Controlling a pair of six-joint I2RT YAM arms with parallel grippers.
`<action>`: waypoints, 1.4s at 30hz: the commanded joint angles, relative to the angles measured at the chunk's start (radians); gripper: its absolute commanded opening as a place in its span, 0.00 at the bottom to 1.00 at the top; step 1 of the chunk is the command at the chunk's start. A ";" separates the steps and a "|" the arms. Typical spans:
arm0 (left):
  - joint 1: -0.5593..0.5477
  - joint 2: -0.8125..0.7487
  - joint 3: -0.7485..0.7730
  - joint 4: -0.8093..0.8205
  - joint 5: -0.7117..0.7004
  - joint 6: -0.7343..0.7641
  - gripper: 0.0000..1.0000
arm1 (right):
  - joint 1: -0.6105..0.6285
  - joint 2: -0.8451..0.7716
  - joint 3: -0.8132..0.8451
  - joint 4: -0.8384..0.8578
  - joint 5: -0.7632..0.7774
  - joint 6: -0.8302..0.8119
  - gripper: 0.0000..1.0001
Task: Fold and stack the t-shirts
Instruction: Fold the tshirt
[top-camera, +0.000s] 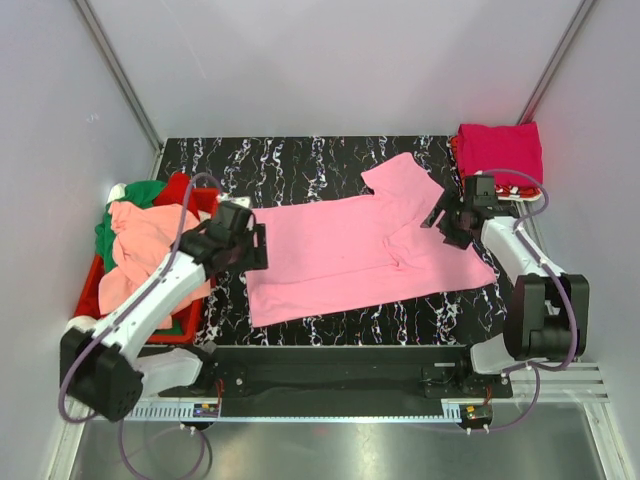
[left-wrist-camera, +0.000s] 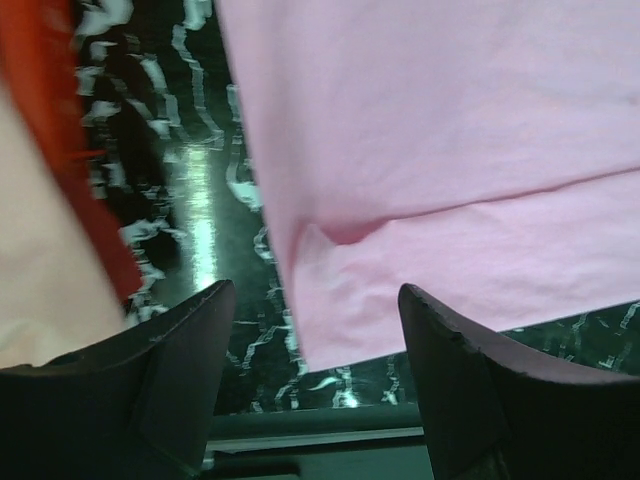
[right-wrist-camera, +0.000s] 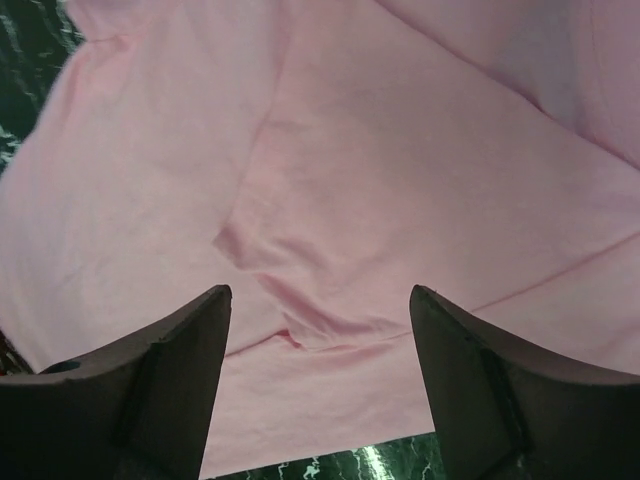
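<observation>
- Red crate (top-camera: 88, 292) at far left holds the heaped salmon t-shirt (top-camera: 140, 250) and green t-shirt (top-camera: 132, 194); leave these for later
- Left gripper (top-camera: 252, 246) hovers, jaws spread and empty, at the hem end of the pink t-shirt (top-camera: 350, 245), which lies flat on the marbled surface (top-camera: 300, 160); pinch both layers low at a hem corner
- Right gripper (top-camera: 447, 222), jaws likewise spread and empty, hangs above a wrinkle near the sleeve; smooth it, then grip the matching shoulder and lift evenly
- Folded magenta t-shirt (top-camera: 500, 150) at the far right corner likely marks the stack
</observation>
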 joint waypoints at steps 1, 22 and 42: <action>-0.064 0.121 0.005 0.175 0.137 -0.065 0.72 | 0.013 0.003 -0.075 -0.051 0.120 0.039 0.78; -0.174 0.455 -0.191 0.326 0.218 -0.210 0.71 | 0.187 -0.393 -0.499 -0.166 0.150 0.409 1.00; -0.177 0.037 0.202 -0.162 -0.191 0.051 0.90 | 0.089 0.359 0.630 -0.347 0.315 -0.072 1.00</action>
